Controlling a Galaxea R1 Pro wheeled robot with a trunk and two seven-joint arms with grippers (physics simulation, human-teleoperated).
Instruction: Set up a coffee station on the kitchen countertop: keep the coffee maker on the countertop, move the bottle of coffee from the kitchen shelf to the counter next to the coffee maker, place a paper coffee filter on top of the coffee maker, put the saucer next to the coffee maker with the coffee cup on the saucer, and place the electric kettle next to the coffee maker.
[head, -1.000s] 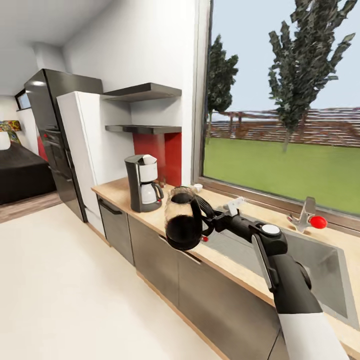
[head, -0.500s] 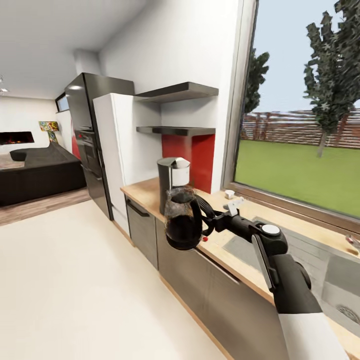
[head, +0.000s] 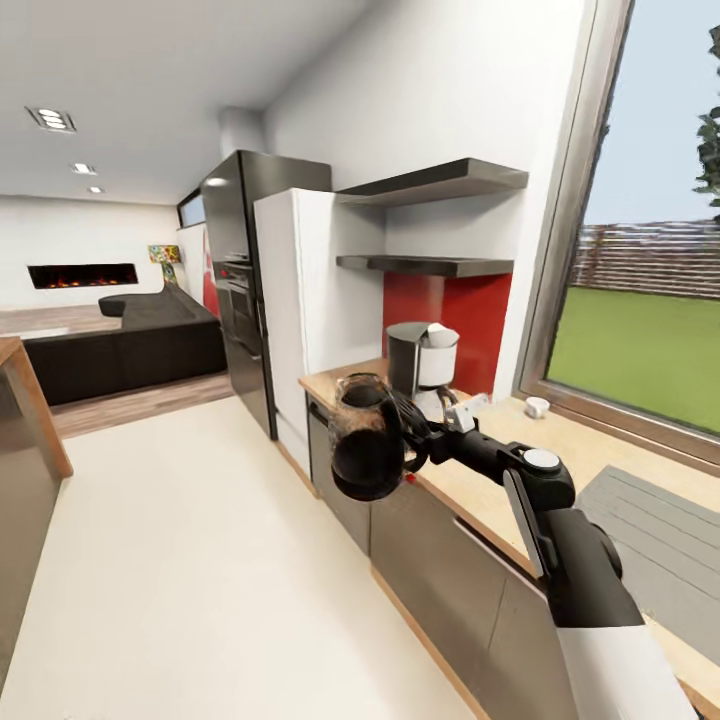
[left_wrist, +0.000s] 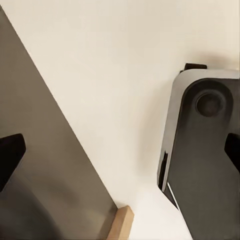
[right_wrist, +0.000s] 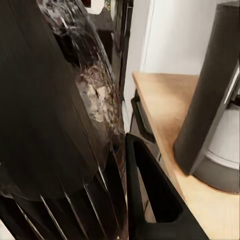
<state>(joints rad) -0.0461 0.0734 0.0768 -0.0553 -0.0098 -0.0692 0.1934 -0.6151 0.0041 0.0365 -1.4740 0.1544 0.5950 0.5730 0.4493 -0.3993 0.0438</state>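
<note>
My right gripper (head: 418, 441) is shut on the looped handle of the dark bottle of coffee (head: 364, 450), held out in the air just off the front edge of the kitchen countertop (head: 470, 500). Close up in the right wrist view are the bottle of coffee (right_wrist: 55, 115) and the coffee maker (right_wrist: 212, 100). The coffee maker (head: 421, 365) stands on the counter behind the bottle, with a white piece on top that I cannot identify. A small white coffee cup (head: 537, 406) sits near the window. My left gripper (left_wrist: 120, 152) is open over the floor. The electric kettle and the saucer are out of view.
Two dark shelves (head: 430, 265) hang above the coffee maker beside a white cabinet (head: 300, 310) and a black fridge (head: 235, 280). A grey draining area (head: 650, 520) lies at the counter's right. A wooden island edge (head: 30, 400) stands at the left. The robot's base (left_wrist: 205, 150) rests on pale floor.
The whole view has swung left, so the camera moved: the sink and tap left the picture, the living room and island came in. The bottle of coffee stays held the same way in my right gripper.
</note>
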